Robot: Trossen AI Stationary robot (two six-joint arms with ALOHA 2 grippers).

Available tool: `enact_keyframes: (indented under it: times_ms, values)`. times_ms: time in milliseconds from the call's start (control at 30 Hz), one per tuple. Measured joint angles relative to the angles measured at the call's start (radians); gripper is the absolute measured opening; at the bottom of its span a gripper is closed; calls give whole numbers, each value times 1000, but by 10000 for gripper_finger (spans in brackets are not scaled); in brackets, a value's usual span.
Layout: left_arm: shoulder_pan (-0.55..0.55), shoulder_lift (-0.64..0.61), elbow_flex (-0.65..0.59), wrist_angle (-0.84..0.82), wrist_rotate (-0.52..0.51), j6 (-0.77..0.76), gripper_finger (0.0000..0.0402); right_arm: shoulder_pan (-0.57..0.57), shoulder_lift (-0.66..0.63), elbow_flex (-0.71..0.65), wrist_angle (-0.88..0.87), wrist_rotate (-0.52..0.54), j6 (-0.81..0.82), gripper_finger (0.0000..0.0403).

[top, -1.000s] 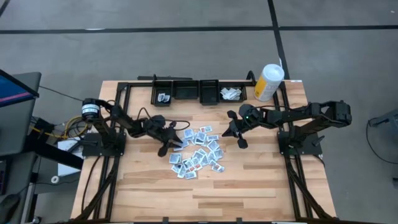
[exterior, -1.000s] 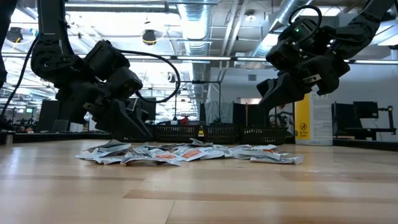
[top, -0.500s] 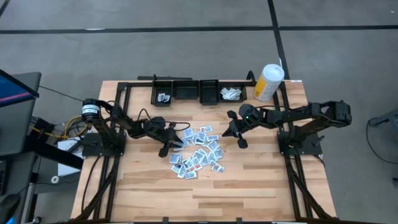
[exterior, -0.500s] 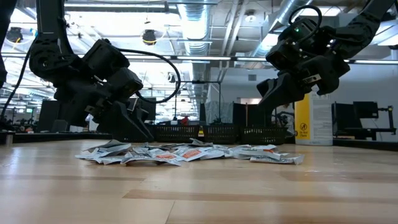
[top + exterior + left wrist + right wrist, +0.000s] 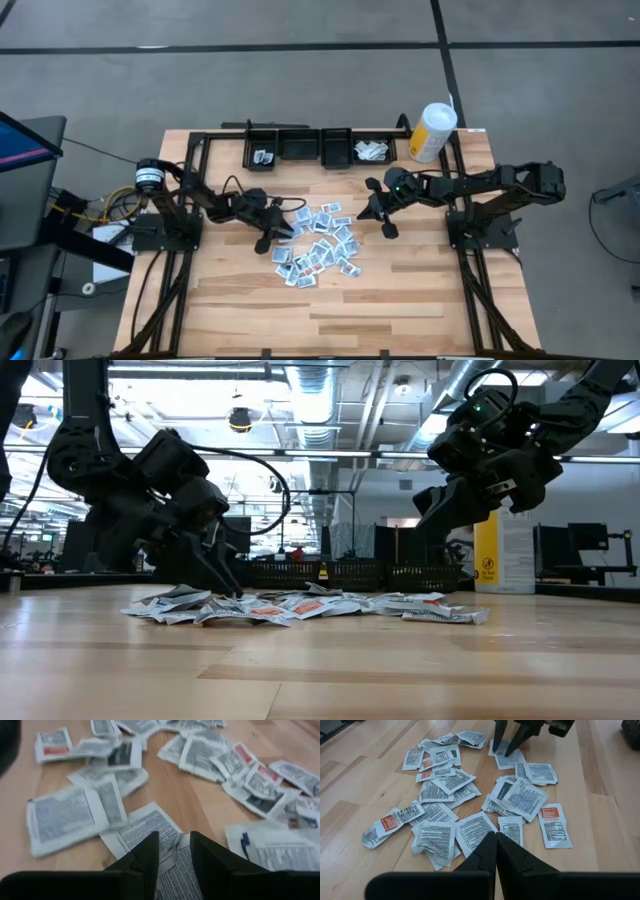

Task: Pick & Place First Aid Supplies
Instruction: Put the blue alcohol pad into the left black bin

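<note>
Several small white printed packets, the first aid supplies (image 5: pixel 318 248), lie in a loose pile in the middle of the wooden table; a few have red labels. My left gripper (image 5: pixel 285 228) is at the pile's left edge, open and slanting down. Its two fingertips stand over one packet (image 5: pixel 509 759), which also shows in the left wrist view (image 5: pixel 172 870). My right gripper (image 5: pixel 385 225) hangs shut above bare table just right of the pile, with nothing in it. My left gripper's fingertips (image 5: pixel 150 847) stand apart over the flat face of a packet at the pile's left edge, slanting down from the table's left side. Whether they touch it, I cannot tell. The packet lies flat among the others.
A row of black bins (image 5: pixel 300 147) stands at the table's far edge; the left one (image 5: pixel 263 156) and the right one (image 5: pixel 372 150) hold a few packets. A tall white-and-yellow canister (image 5: pixel 432 132) stands at the far right. Bare wood lies toward the near edge.
</note>
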Motion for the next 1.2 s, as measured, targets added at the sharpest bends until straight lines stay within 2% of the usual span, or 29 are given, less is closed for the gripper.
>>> enact_keyframes:
  times_ms: [333,600,733,1067,1200]
  values:
    - [-3,61,10,72,-7,0,81,0,0,0,-1,0,0,0]
    - [-2,61,9,80,-15,21,8,0,0,0,-1,0,0,0]
    - [-3,52,8,77,-15,22,7,0,0,0,-1,0,0,0]
    - [-3,-138,7,82,-14,21,7,0,0,0,-2,0,0,0]
    - [2,-243,7,88,-12,-39,6,0,0,0,-2,0,0,0]
